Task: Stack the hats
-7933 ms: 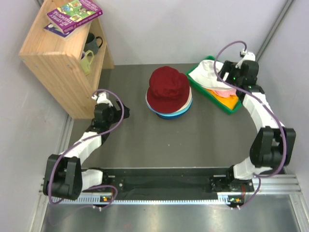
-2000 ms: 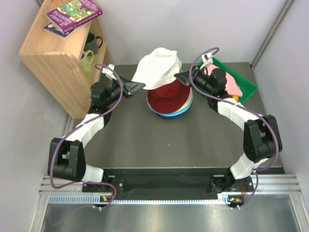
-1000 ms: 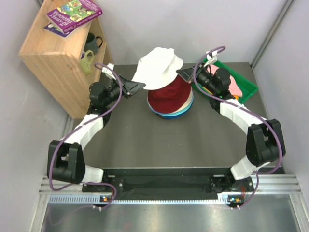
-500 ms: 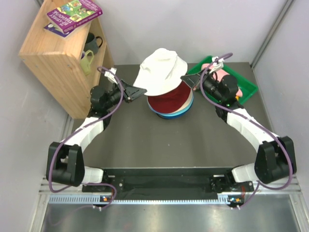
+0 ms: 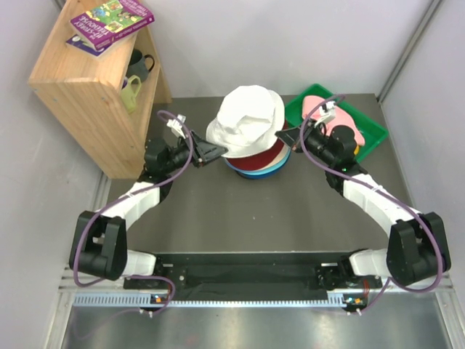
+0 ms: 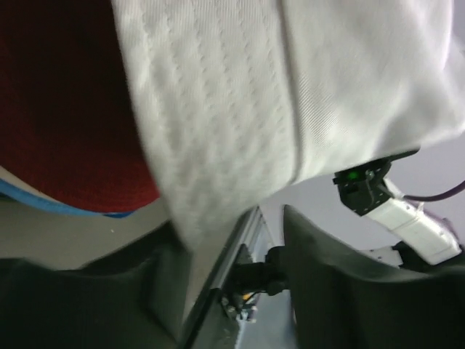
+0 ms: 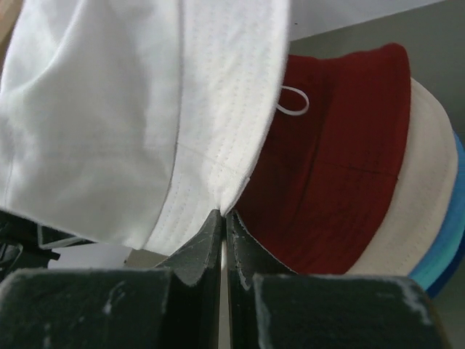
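Note:
A white hat (image 5: 247, 120) is held up over the stack of hats (image 5: 256, 161), which shows dark red, beige and blue-teal brims. My right gripper (image 5: 285, 137) is at the stack's right side, shut on the white brim (image 7: 218, 174), with its tips (image 7: 223, 215) pinching the brim edge above the dark red hat (image 7: 341, 160). My left gripper (image 5: 211, 151) is at the stack's left side with its jaws apart (image 6: 225, 283). The white brim (image 6: 218, 131) hangs loose against its left finger (image 6: 109, 291). Below the brim the dark red hat (image 6: 65, 109) shows.
A green tray (image 5: 367, 131) at the back right holds a pink hat (image 5: 341, 116) and something orange beneath it. A wooden shelf (image 5: 87, 94) with books and mugs stands at the back left. Grey walls close in the table behind and on both sides.
The white hat has come over from the green tray to above the stack. My left gripper has opened and let go of the brim. Both grippers have moved higher and nearer.

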Robot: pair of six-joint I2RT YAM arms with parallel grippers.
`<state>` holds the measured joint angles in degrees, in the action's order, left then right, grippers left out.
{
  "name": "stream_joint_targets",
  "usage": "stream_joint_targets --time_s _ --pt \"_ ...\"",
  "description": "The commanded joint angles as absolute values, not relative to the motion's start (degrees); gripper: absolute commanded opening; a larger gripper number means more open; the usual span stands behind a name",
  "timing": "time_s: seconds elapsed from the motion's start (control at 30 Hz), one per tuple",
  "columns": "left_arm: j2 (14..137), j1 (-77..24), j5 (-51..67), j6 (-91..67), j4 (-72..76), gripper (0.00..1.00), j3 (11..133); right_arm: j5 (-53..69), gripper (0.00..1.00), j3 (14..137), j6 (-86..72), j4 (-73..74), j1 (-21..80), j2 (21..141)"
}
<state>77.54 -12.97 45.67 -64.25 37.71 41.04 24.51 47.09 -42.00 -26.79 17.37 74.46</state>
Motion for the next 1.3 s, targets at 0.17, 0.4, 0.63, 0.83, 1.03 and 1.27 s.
stream_joint_targets --time_s 0.17,0.4,0.63,0.83,1.03,1.27 --pt "72.34 -12.4 44.56 -56.61 32.09 0.84 38.06 23.38 0.0 48.51 -38.32 -25.32 14.86 76.19" --pt "67.33 -10.11 37.19 -46.59 17.42 0.9 41.21 25.84 0.0 57.47 -36.47 -22.85 12.39 82.88" --pt "71.7 -9.93 32.7 -44.21 18.45 0.84 47.45 26.54 0.0 63.27 -35.6 -21.36 11.08 88.15" --pt "80.39 -9.93 33.74 -46.75 31.1 0.74 52.29 27.69 0.0 68.72 -34.19 -19.08 10.99 93.07" --pt "90.24 -9.93 40.68 -55.8 45.25 0.68 56.6 27.16 0.0 71.63 -33.13 -17.32 10.99 95.97" --pt "95.27 -10.55 44.3 -64.07 56.07 0.6 56.95 26.72 0.0 72.51 -32.78 -16.61 10.99 96.94"
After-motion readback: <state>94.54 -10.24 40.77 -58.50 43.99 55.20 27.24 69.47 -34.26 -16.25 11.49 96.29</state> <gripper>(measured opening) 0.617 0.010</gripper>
